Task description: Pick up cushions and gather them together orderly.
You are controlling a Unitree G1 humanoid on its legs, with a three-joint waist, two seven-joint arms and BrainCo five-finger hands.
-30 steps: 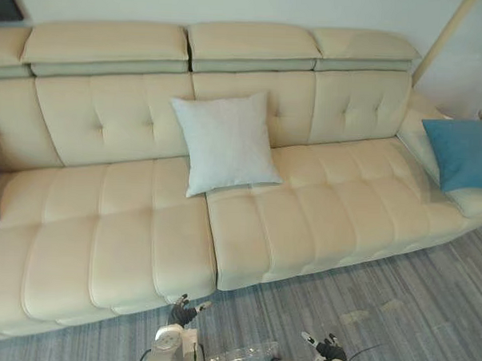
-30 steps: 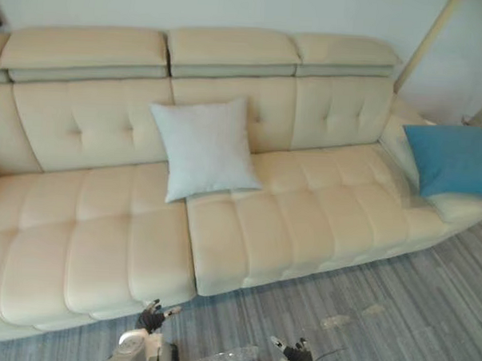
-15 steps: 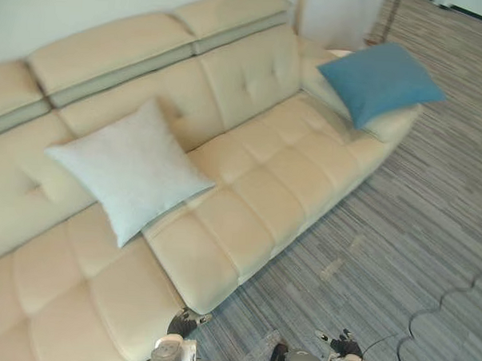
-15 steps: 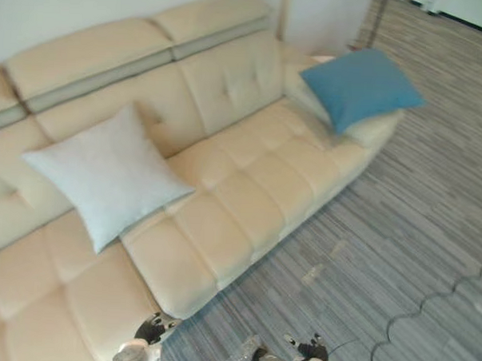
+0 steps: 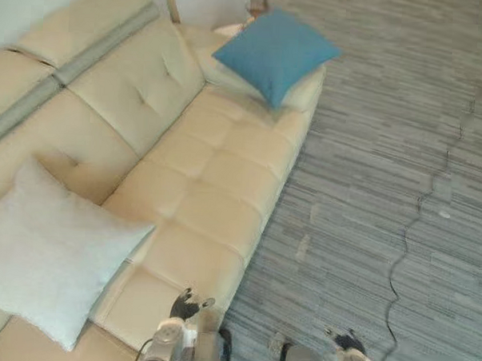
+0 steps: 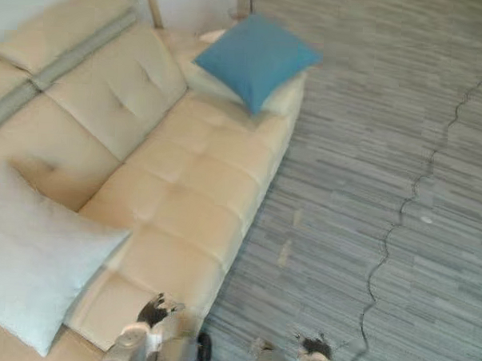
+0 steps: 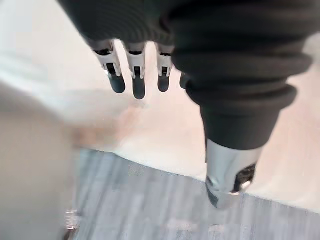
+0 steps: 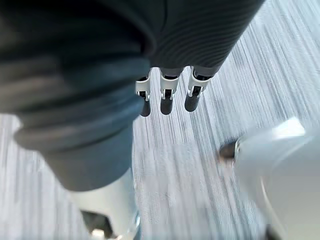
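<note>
Fingers [image 7: 138, 88] straight, left hand [image 5: 184, 305] by sofa [image 7: 165, 125], right hand [image 5: 347, 342] over carpet [image 8: 175, 167]

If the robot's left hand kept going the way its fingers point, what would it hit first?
The left hand would likely meet the cream sofa first, near its front edge; depth is unclear.

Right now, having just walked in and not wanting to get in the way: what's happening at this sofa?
The robot stands at the front edge of the cream sofa, left hand and right hand open and empty. A pale cushion leans on the backrest near it; a blue cushion sits at the far armrest end. They lie apart, not yet gathered.
</note>
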